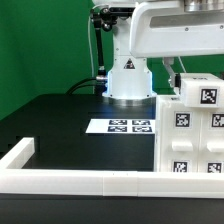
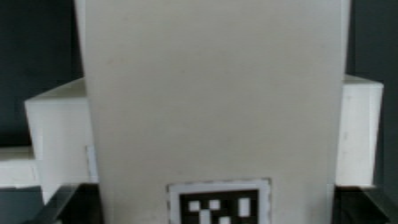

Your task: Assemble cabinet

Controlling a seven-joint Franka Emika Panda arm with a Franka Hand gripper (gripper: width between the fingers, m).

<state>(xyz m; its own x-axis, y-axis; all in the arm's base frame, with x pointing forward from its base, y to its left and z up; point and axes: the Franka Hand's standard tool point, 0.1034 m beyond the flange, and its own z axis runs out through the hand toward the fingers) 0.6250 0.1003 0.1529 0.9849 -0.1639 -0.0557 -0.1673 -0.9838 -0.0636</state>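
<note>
The cabinet is a stack of white boxy blocks with black-and-white tags at the exterior view's right. Its top block sits under the arm's white hand. In the wrist view a tall white block with a tag fills the frame. My gripper has its dark fingers against both sides of this block, shut on it. A wider white block lies behind it. In the exterior view the fingers are mostly hidden.
The marker board lies on the black table in front of the robot base. A long low white border rail runs along the front and up the exterior view's left side.
</note>
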